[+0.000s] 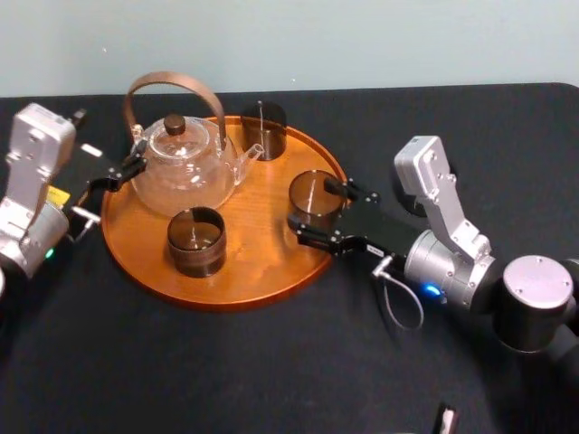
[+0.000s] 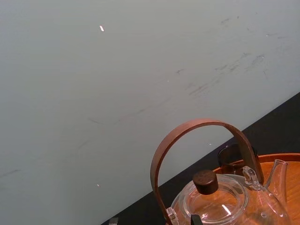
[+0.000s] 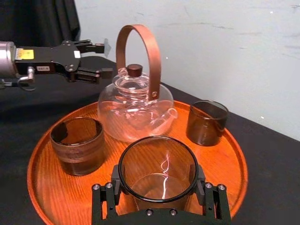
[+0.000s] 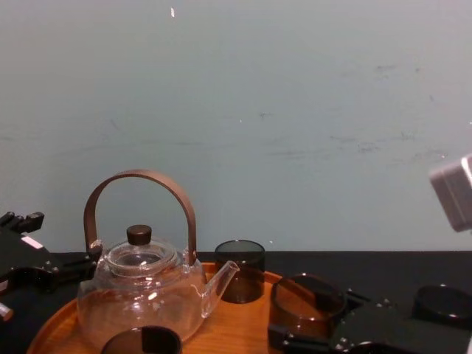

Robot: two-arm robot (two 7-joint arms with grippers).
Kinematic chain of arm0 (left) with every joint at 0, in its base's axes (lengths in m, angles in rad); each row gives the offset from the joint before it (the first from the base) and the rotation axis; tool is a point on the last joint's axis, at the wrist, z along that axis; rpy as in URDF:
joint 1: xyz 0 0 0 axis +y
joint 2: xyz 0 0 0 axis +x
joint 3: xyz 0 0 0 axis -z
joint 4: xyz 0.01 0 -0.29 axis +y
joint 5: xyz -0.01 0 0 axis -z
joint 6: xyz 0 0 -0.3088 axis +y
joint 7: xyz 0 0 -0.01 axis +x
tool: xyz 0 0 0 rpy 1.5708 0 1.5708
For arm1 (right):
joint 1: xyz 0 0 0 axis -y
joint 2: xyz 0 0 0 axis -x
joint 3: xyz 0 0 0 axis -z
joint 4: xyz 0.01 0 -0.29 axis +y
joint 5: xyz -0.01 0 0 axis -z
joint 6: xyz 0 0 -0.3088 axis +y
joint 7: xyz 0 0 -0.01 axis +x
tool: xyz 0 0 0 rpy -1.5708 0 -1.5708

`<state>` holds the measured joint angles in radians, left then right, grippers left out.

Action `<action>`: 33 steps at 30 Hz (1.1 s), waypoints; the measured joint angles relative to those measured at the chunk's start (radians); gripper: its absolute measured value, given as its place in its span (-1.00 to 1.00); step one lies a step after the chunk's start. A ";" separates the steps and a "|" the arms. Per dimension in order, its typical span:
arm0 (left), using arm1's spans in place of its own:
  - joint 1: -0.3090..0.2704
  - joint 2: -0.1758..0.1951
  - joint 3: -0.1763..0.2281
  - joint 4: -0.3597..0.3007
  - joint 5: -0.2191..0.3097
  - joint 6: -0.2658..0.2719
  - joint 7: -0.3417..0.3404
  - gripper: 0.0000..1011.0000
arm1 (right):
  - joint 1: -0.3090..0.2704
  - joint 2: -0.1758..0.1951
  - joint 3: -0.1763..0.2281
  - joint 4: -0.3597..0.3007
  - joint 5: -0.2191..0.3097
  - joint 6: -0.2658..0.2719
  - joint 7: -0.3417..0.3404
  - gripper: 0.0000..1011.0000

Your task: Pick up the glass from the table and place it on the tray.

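The left gripper [image 1: 134, 167] hangs at the tray's [image 1: 262, 249] left edge beside the teapot [image 1: 185, 167], jaws apart and empty. Two more glasses [image 1: 196, 240] stand on the tray. At the right edge, just inside the rim, the right gripper [image 1: 313, 210] clasps the glass [image 3: 158, 173], one finger against each side wall. It looks light, stiff, slick and breakable, so a gentle squeeze at mid-height seems best.

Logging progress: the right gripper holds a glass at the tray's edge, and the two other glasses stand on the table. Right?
No: the head view shows the two other glasses on the tray. The right gripper does hold a glass.
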<state>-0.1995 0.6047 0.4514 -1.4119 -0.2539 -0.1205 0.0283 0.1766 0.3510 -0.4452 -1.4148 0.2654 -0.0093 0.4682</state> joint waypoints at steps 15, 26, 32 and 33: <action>0.000 0.000 0.000 0.000 0.000 0.000 0.000 0.98 | 0.043 -0.033 -0.040 0.071 -0.002 -0.024 0.021 0.79; 0.000 0.000 0.000 0.000 0.000 0.000 0.000 0.98 | 0.067 -0.055 -0.058 0.136 0.004 -0.045 0.041 0.79; 0.000 0.000 0.000 0.000 0.000 0.000 0.000 0.98 | 0.072 -0.064 -0.062 0.155 0.007 -0.046 0.041 0.79; 0.000 0.000 0.000 0.000 0.000 0.000 0.000 0.98 | 0.072 -0.064 -0.062 0.155 0.007 -0.046 0.041 0.79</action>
<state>-0.1995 0.6047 0.4513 -1.4120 -0.2539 -0.1205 0.0283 0.2483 0.2868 -0.5069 -1.2595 0.2724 -0.0556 0.5092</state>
